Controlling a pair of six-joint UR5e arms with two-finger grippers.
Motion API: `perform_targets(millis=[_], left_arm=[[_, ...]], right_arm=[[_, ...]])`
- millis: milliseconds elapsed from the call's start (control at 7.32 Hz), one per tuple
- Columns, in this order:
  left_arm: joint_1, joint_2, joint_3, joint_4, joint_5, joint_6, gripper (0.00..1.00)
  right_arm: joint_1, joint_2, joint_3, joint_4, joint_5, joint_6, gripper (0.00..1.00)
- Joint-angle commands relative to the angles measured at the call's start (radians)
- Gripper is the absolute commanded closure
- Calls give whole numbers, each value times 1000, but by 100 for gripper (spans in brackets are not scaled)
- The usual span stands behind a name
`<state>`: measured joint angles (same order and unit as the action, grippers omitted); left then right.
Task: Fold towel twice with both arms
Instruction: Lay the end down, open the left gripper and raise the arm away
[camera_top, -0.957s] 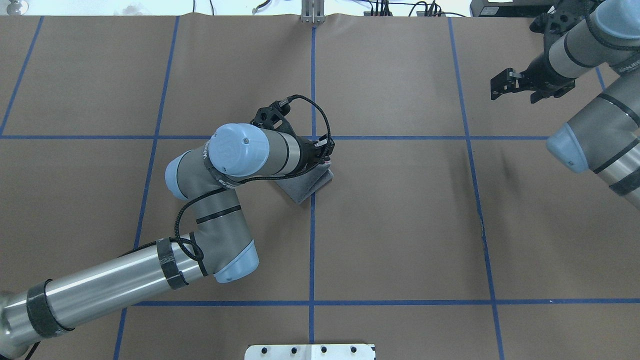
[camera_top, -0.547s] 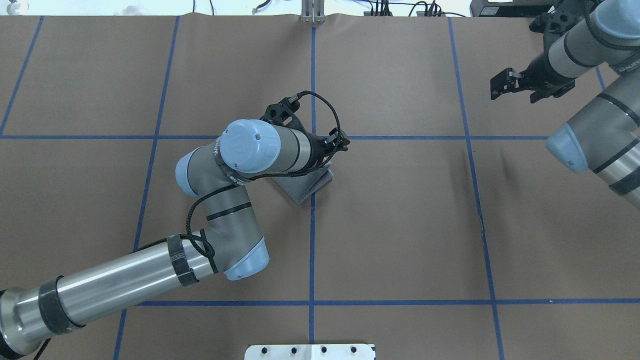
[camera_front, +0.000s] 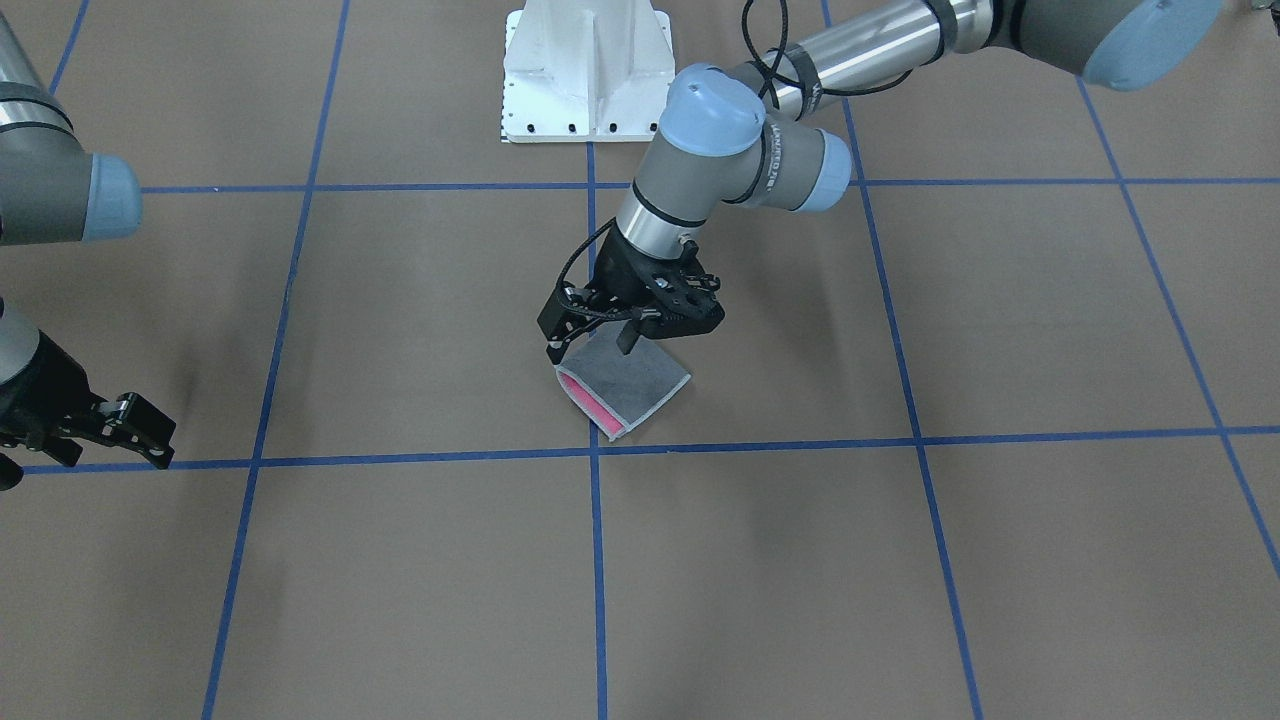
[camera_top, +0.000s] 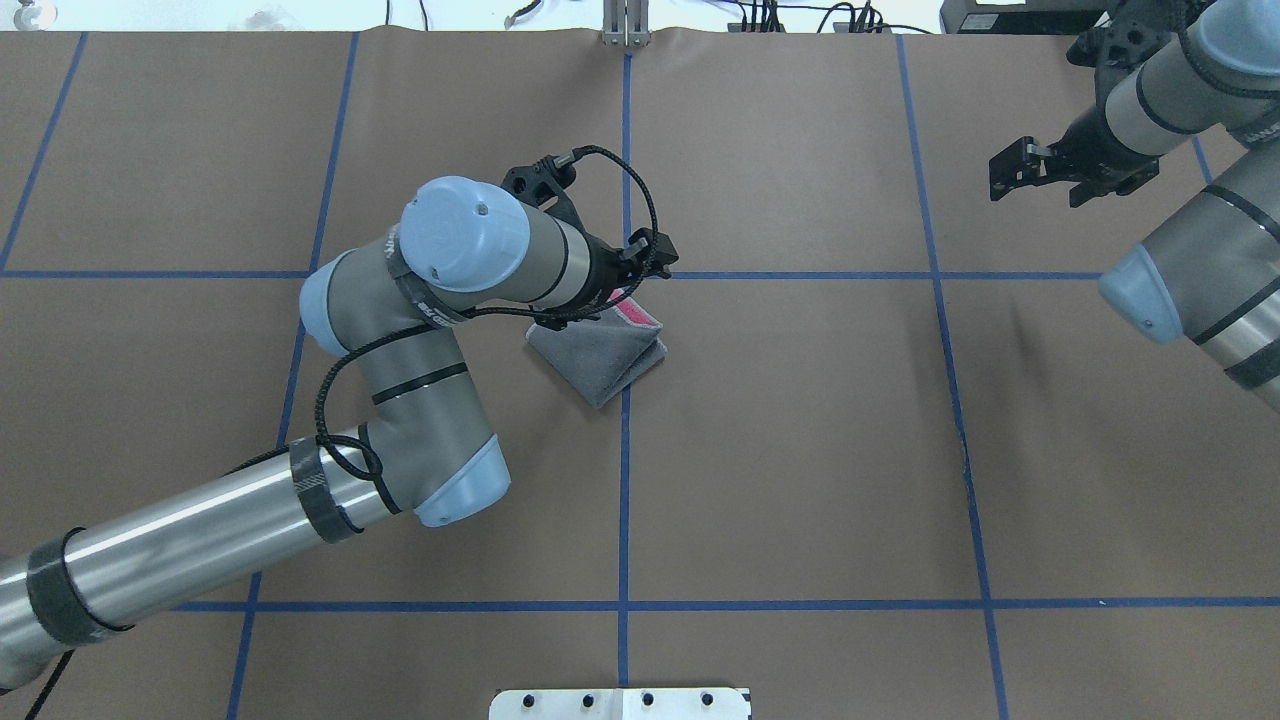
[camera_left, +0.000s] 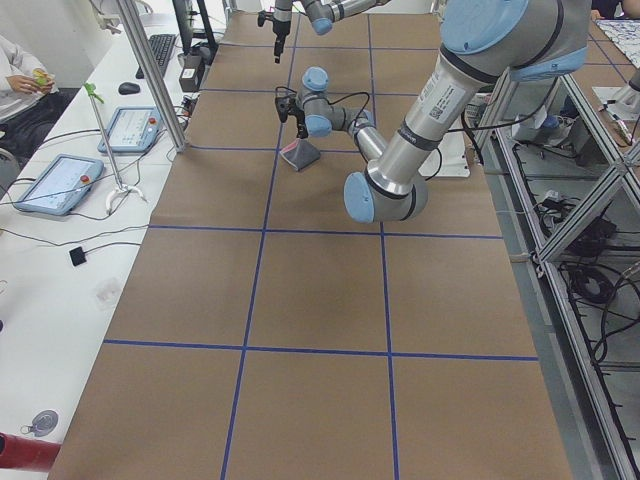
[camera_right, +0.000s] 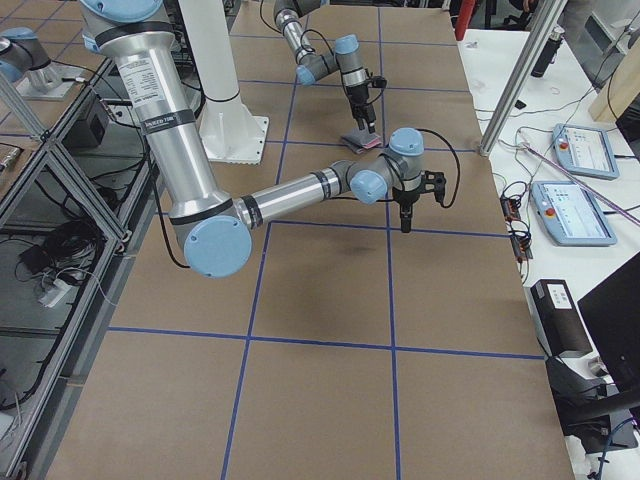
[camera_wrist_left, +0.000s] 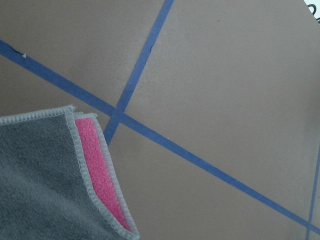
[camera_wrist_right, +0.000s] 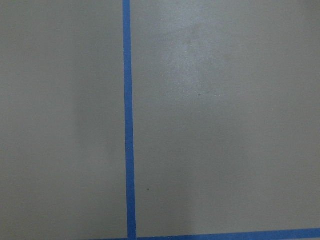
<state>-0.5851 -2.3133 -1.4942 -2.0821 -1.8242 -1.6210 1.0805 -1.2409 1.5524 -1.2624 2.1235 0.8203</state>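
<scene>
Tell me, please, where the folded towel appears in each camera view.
Front-facing: towel at centre, just above the blue tape crossing.
Overhead: centre, just below that crossing.
Exterior left: upper middle, far off.
Exterior right: upper middle, far off.
Left wrist: bottom-left corner.
Right wrist: not in it.
Shared landmark: the tape crossing beside the towel.

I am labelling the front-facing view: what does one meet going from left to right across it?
Right tool → towel → the left arm's blue joint cap at the top right. The left tool overlaps the towel, so it is left out.
</scene>
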Motion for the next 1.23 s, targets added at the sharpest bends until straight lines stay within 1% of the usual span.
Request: perform_targets(millis=[0,137,273,547,683,820,957,1093], left_arm=[[-111,185,-182,175,-148,364,0],[-189,266,-205,225,-212,530,0],[-246,352,-210,234,-240,716,0],[-439,481,-202,269,-352,1093,0],[-526,529,-201,299,-384,1242,0],[-603,570,-198,333,-388,1391,0],[-669,594,-193,382,-388,1520,0],[-765,635,-186,387,-391,1649,0]], right_arm=[[71,-44,-18,-5,30,-152,0],[119,-78,-26,-6,45,-246,0],[192,-107,-15,-70,82,-362,0],[332,-150,-27,-211,82,-733,0],[387,-169,-28,-262,84,-829,0],[428,-213,-29,-262,84,-915,0],[488,-257,-28,-262,88,-959,0],[551,-326,-19,-253,93,-1012,0]])
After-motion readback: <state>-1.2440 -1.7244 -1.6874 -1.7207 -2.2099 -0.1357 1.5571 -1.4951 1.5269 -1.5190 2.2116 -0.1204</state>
